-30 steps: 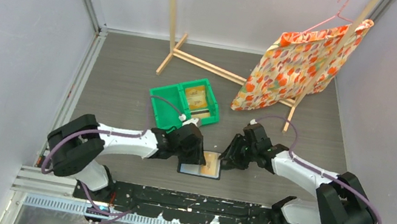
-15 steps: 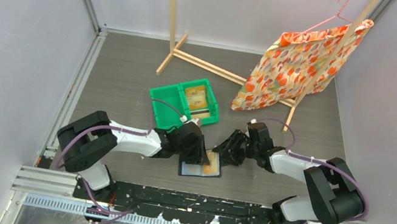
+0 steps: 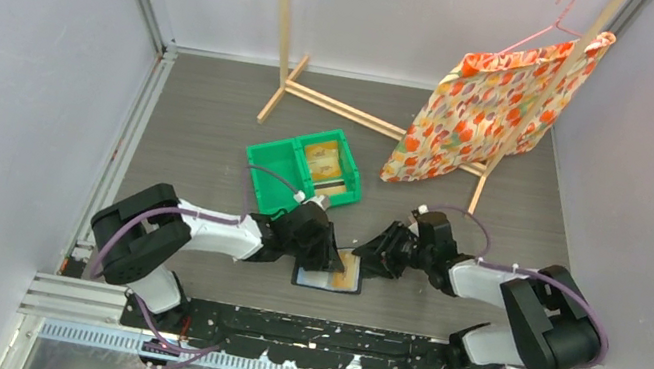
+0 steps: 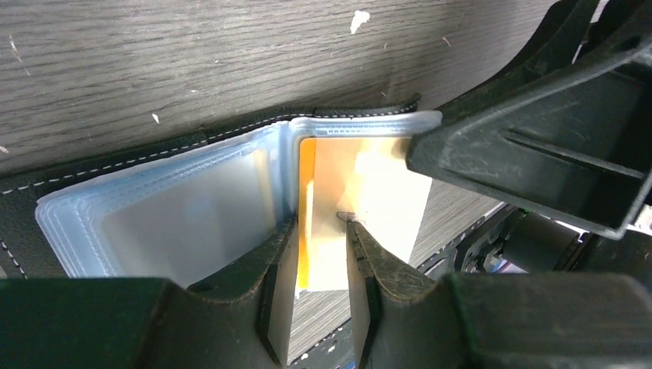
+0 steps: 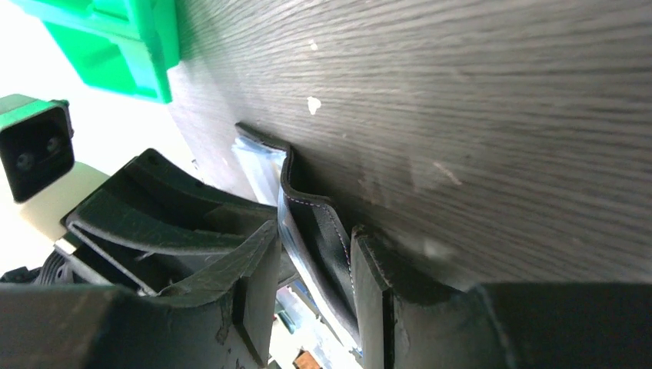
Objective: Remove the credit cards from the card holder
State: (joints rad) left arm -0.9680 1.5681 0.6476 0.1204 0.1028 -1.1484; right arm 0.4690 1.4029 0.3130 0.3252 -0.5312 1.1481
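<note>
leather, dark and white-stitched along its edge, covers the card holder (image 4: 92, 169), which lies open on the grey wood-grain table (image 4: 192, 54) at lower centre of the overhead view, between the two arms. inside it a stack of cloudy clear plastic sleeves (image 4: 169, 211) fans out at the left of the left wrist view. at centre a credit card (image 4: 377, 192), pale gold with an orange strip down its left edge, sits at the mouth of a sleeve, its print washed out by glare. the left gripper (image 4: 319, 231) has its ribbed black fingers a narrow way apart with the tips over that card; whether they nip it cannot be told. the right gripper (image 5: 311, 246) is open around the holder's flap, with leather and sleeve edges bowed upright between its two fingers and the lower end cut off by the frame. the green bin (image 5: 115, 54), hard glossy plastic, shows only a corner at upper left of the right wrist view. overhead, tan cards (image 3: 326, 157) lie in its right compartment. at upper right a flowered orange cloth (image 3: 488, 111) hangs on a wooden rack (image 3: 337, 107). from above, the arms hide much of the holder.
</note>
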